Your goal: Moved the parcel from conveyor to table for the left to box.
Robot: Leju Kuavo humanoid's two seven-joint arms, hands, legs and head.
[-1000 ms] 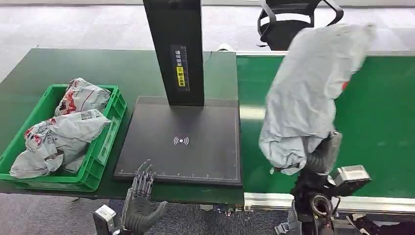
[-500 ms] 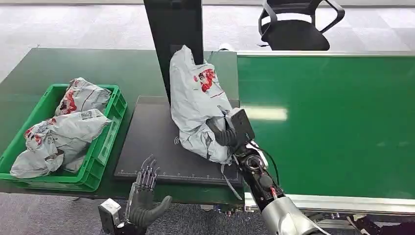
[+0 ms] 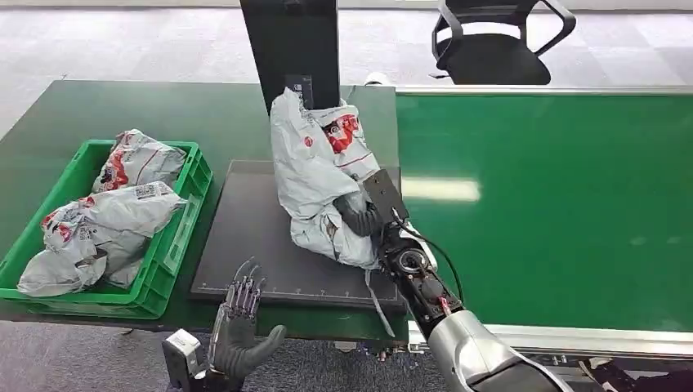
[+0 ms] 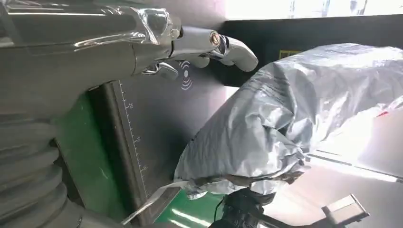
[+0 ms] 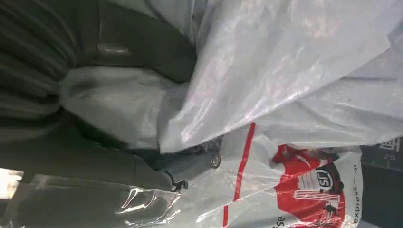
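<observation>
Right hand [image 3: 359,217] grips the parcel [image 3: 319,163] at its near end, fingers wrapped into the grey plastic; my right wrist view confirms the film bunched against the hand [image 5: 71,95] and the red print on the parcel [image 5: 304,85]. I hold the parcel tilted, its near end over the black pad [image 3: 245,245] on the worktop [image 3: 122,114], its far end leaning up against the black post [image 3: 290,41]. I cannot tell whether its near end touches the pad. The conveyor [image 3: 556,196] lies to the right of the parcel.

My left hand [image 3: 237,322] is empty, fingers spread and pointing away from me, at the near edge of the worktop just beside the pad's near left corner. My left wrist view shows that hand [image 4: 142,42] apart from the parcel [image 4: 294,118], with the pad [image 4: 161,123] between them.

On the left of the worktop, a green crate [image 3: 176,237] holds several grey parcels [image 3: 106,220]. An office chair [image 3: 494,41] stands on the floor beyond the conveyor.
</observation>
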